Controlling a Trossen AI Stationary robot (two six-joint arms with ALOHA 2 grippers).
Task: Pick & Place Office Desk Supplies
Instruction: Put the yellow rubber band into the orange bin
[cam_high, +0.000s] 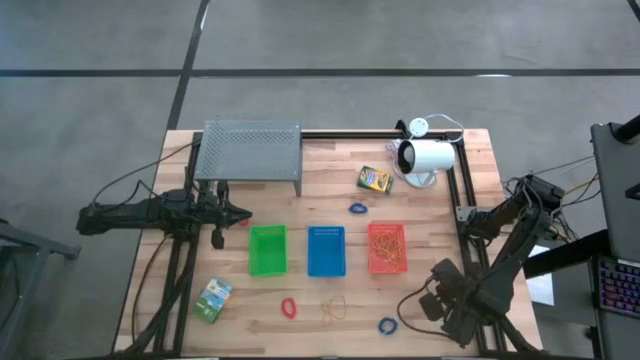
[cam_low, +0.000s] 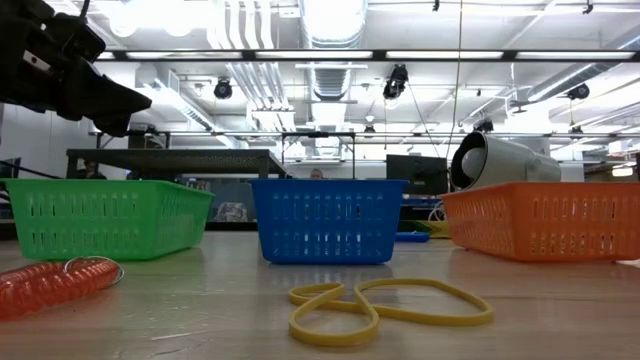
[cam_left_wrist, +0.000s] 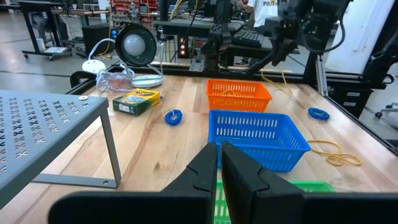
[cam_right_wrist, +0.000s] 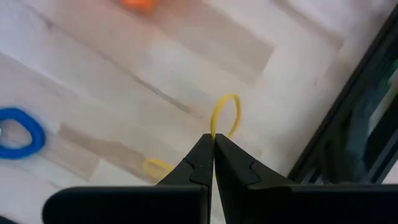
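My right gripper (cam_right_wrist: 212, 138) is shut on a thin yellow rubber band (cam_right_wrist: 225, 115), above the table's near right part (cam_high: 428, 302). A blue elastic loop (cam_right_wrist: 22, 132) lies on the wood beneath it. Another yellow rubber band (cam_low: 390, 305), a red coiled loop (cam_low: 50, 285) and a crayon box (cam_high: 212, 298) lie near the front edge. A second crayon box (cam_high: 374, 180) and a second blue loop (cam_high: 358, 208) lie farther back. My left gripper (cam_left_wrist: 219, 163) waits shut and level at the table's left, touching nothing. My right gripper pinches the yellow rubber band between its two fingertips, coming from above and pointing steeply down. A small loop of the band (cam_right_wrist: 227, 106) sticks out past the tips. The rest is partly hidden by the fingers.
Green (cam_high: 267, 250), blue (cam_high: 326, 250) and orange (cam_high: 387, 247) baskets stand in a row mid-table, and the orange one holds yellow rubber bands. A grey perforated rack (cam_high: 250, 152) stands at the back left. A white lamp-like device (cam_high: 425, 158) stands at the back right.
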